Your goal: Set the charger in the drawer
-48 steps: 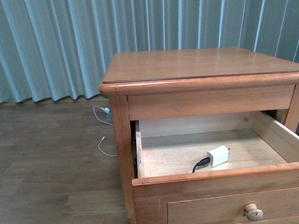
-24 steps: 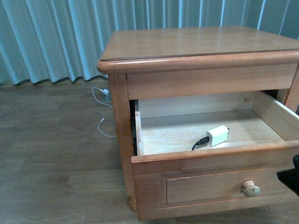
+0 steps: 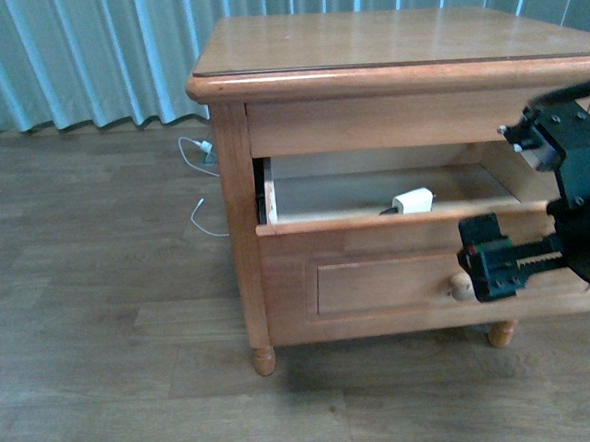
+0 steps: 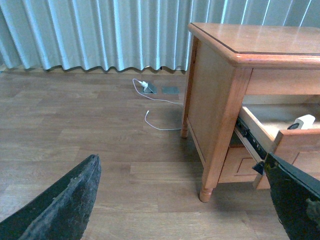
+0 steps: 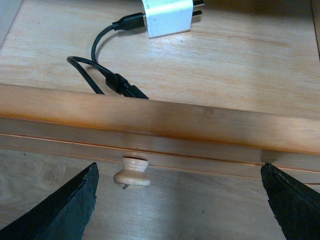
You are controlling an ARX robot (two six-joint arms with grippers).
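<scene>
So the nightstand (image 3: 364,41) is stood on a wood-plank floor (image 3: 101,323), propped on its little turned feet. A thin white cable (image 3: 204,145) is left lying on the floor just off the nightstand's left rear corner. The nightstand's drawer (image 3: 379,276) is pulled out, and the charger (image 3: 413,201) is laid on its pale bare-wood bottom, with the black lead coiled towards the drawer front.

Pleated pale blue-green curtain (image 3: 84,54) covers whole back, hem at floor. Grey-brown wood-plank floor (image 3: 101,323); soft even light, faint shadow under cabinet. Honey-coloured wooden bedside cabinet (image 3: 384,40): glossy top, round turned feet (image 3: 264,360). Thin white cable with plug (image 3: 206,146) on floor near cabinet's back corner, by curtain; floor socket (image 4: 170,90) just beside.
</scene>
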